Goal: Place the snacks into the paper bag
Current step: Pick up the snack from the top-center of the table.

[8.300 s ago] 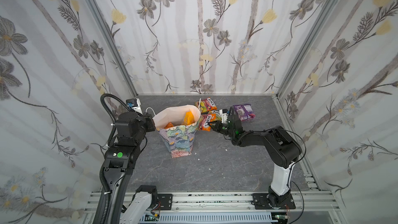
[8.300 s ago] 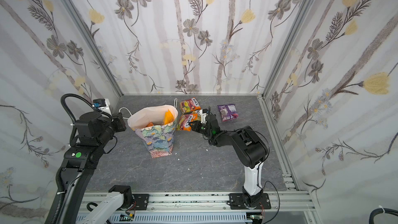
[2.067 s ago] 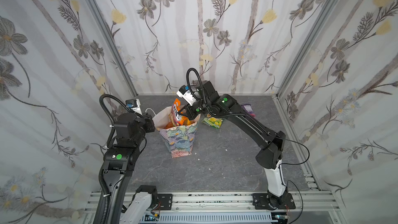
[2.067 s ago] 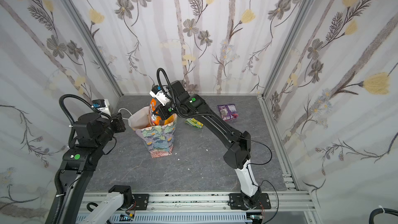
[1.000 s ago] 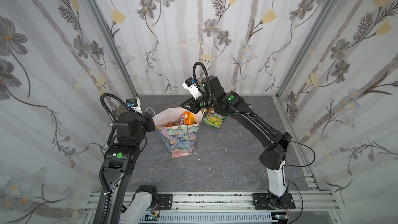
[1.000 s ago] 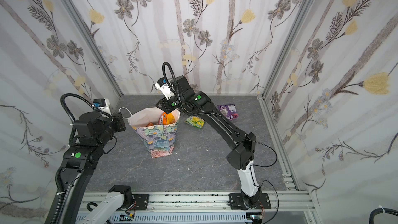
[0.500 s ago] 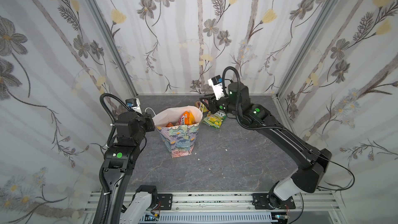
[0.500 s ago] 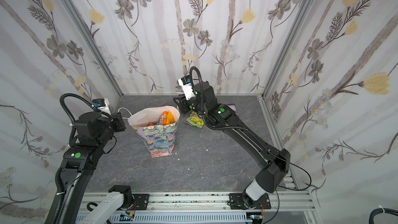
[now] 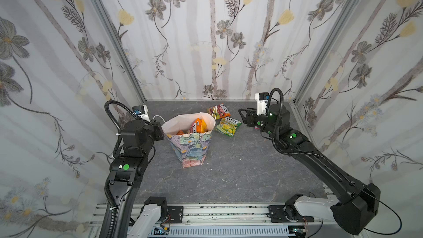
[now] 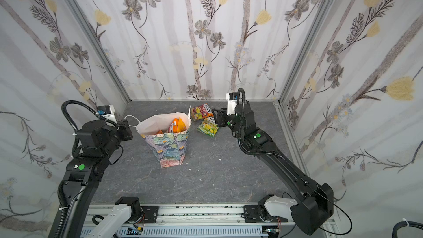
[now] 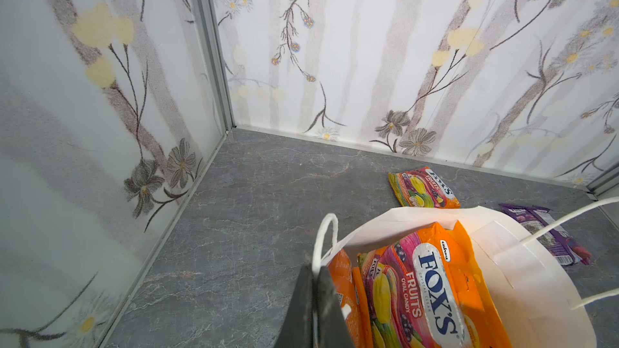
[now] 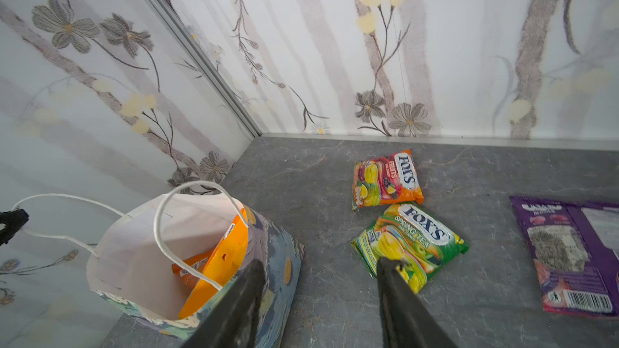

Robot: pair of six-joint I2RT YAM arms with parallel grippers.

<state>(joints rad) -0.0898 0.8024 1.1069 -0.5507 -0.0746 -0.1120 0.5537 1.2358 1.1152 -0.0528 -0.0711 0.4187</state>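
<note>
Light, slick sweet packs: some stand in the paper bag (image 9: 192, 149), three lie on the bench (image 9: 240, 175) beside it.
Left fingers (image 11: 311, 309) are pinched tight on the bag's cord handle. Right fingers (image 12: 402, 296) stand apart, empty, well away from the green pack (image 12: 410, 246) reading "FOX'S SPRING TEA". It is probably soft and slippery, so a sealed edge suits best. The orange pack (image 12: 385, 179) reads "FOX'S FRUITS", and the purple pack (image 12: 576, 252) is unreadable.

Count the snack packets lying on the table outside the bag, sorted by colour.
orange-pink FOX'S packet: 1
green FOX'S packet: 1
purple packet: 1
Total outside the paper bag: 3
</note>
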